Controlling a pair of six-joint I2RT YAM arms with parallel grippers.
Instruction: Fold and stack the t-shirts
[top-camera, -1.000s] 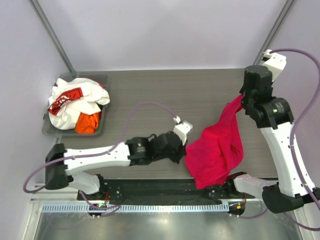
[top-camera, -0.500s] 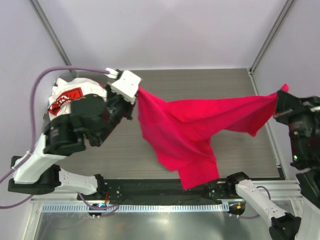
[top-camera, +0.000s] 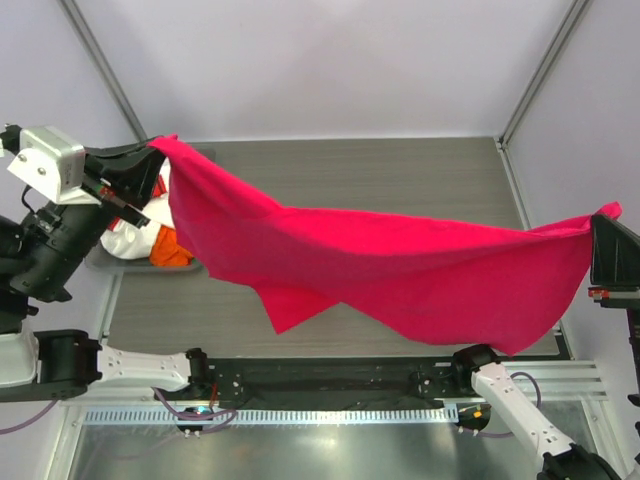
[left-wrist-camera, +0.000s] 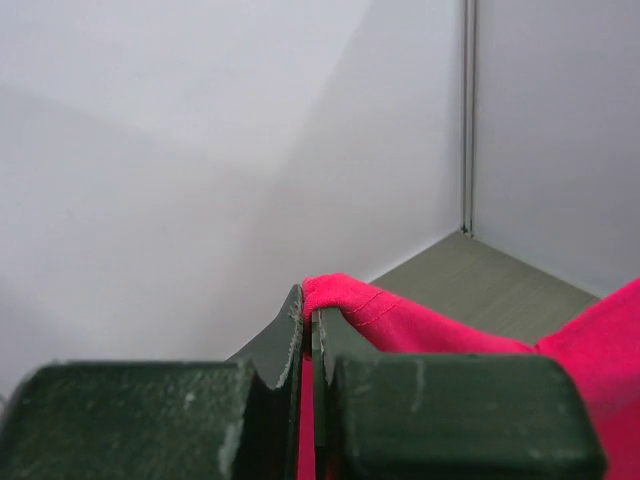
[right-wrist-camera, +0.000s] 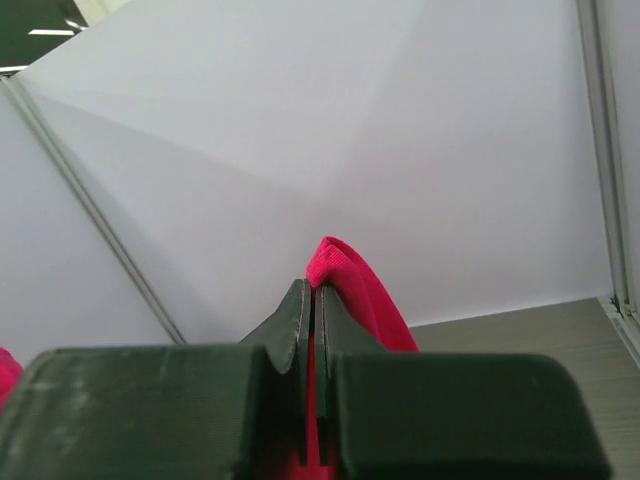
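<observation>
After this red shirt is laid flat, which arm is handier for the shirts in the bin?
Left, likely: the left gripper, pinching the red shirt, hangs beside the grey bin; the right gripper holds the other end, far on the opposite side.

Left tool (top-camera: 150, 152) and right tool (top-camera: 604, 218) hold magenta t-shirt (top-camera: 400, 265).

overhead view down over the table (top-camera: 400, 175); close wrist views toward walls (left-wrist-camera: 150, 150); magenta-red t-shirt (top-camera: 400, 265) in all

We've got bright, even light here, only soft shadow on the tabletop (top-camera: 400, 180), and both wrist views go blurry close at the jaws.
</observation>
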